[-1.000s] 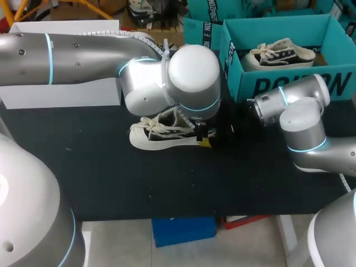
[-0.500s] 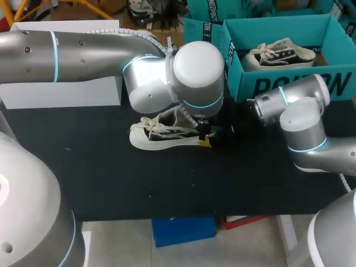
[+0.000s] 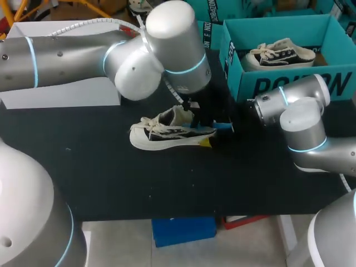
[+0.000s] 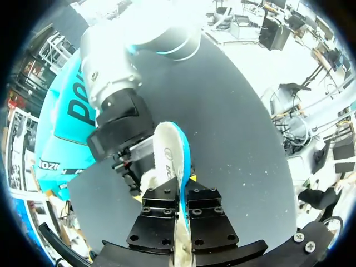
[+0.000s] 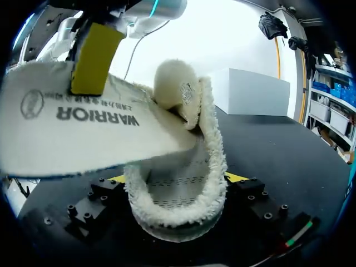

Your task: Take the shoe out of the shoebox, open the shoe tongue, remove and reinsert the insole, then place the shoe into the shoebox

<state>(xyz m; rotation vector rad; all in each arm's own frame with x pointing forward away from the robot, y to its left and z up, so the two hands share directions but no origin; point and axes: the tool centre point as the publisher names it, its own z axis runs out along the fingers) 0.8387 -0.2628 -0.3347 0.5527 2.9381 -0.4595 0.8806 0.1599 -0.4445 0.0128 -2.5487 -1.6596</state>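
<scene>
While the left gripper [image 4: 182,192] is clenching the insole [image 4: 168,158], half out of the shoe [image 3: 167,132] lying on the table [image 3: 111,178], and the right gripper [image 5: 178,178] is clamping its heel, the removal step is seemingly going on, and the next move is probably calling for lifting the insole clear before sliding it back in.

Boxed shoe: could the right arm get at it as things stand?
Probably not yet. The boxed shoe lies uncovered in the open-topped shoebox, so nothing blocks it from above. But the right gripper is shut on the heel of the table shoe and would have to let go first.
</scene>
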